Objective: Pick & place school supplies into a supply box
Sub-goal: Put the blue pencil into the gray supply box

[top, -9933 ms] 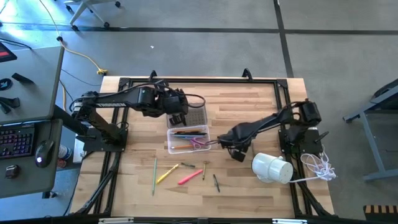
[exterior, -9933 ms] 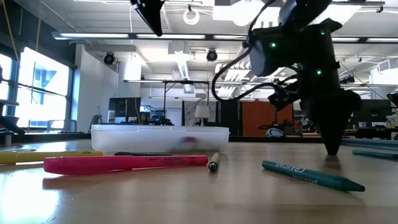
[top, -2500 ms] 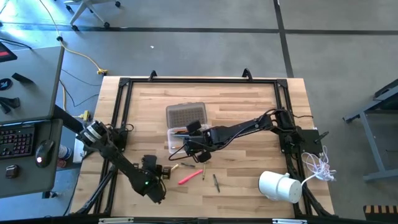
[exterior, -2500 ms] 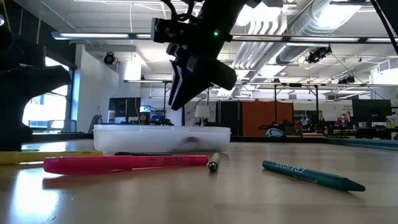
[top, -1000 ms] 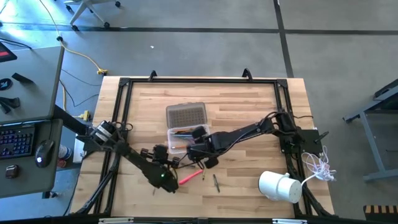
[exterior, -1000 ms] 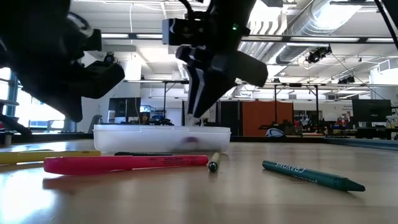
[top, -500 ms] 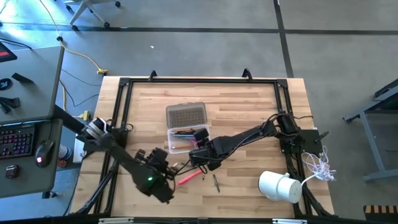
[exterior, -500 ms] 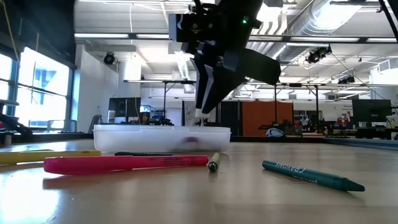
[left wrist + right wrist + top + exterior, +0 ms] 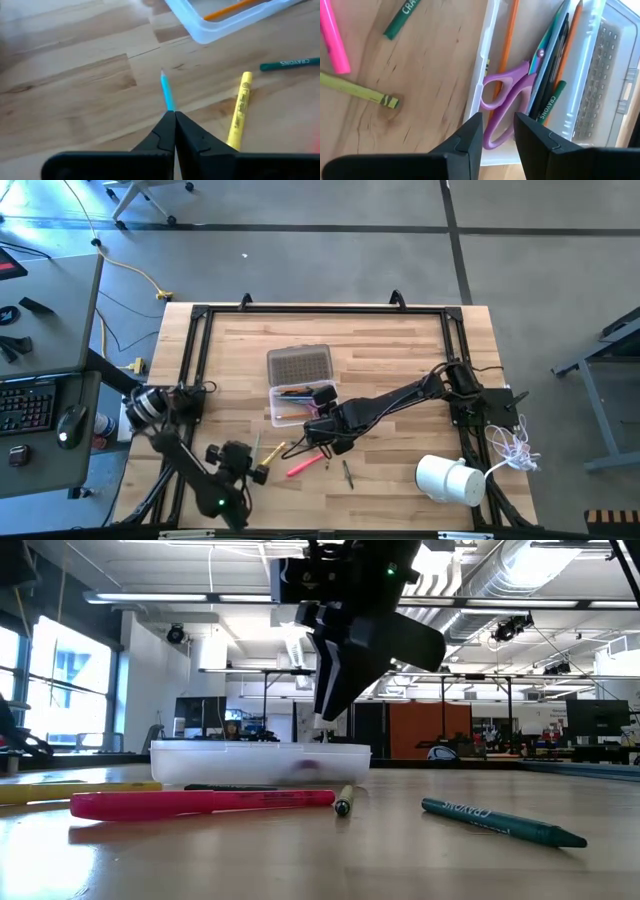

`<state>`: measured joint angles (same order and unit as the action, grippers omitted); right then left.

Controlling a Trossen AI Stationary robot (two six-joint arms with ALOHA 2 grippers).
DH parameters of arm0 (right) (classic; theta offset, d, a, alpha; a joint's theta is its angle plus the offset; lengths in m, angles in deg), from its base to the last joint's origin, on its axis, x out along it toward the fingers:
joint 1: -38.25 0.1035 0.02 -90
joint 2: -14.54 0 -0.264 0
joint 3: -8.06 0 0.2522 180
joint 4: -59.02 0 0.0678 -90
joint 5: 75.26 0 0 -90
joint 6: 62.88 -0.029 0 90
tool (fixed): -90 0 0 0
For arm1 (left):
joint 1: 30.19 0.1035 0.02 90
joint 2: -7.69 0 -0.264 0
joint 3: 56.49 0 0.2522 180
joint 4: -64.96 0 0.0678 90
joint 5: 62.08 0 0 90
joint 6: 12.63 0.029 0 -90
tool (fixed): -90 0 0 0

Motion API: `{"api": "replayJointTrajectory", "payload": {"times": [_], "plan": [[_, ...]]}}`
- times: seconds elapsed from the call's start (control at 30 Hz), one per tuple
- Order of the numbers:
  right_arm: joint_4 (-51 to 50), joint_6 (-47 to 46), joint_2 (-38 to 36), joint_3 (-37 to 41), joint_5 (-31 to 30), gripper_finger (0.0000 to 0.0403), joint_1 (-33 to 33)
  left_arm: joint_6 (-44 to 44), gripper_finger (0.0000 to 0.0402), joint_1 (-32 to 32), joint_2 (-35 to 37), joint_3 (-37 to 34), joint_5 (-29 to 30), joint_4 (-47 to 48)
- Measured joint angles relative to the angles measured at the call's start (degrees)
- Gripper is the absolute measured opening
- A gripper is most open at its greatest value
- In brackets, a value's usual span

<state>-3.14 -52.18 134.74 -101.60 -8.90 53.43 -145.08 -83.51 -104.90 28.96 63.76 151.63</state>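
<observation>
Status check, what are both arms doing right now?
Left gripper shut on blue pencil. Right gripper open above supply box. Nothing blocking.

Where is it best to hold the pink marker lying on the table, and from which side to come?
Grip the pink marker at its middle, coming straight down from above with the fingers across its width. It lies flat on the table, and both long sides look free there.
</observation>
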Motion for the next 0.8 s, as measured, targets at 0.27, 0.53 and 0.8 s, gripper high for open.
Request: {"api": "replayJointTrajectory", "payload": {"times": [0.27,0.53,0.8], "plan": [[0.3,-0.37,0.0,0.0,0.17,0.0096,-0.02,5.55,0.0145,5.25,-0.29,-3.85,1.19,-4.07],[1.29,-0.37,0.0,0.0,0.2,0.0096,-0.02,15.04,0.0204,8.19,-0.29,-3.82,0.59,-12.14],[2.84,-0.26,0.0,0.0,0.86,0.0096,-0.04,13.44,0.0193,7.98,-0.26,-3.96,1.4,-10.73]]}}
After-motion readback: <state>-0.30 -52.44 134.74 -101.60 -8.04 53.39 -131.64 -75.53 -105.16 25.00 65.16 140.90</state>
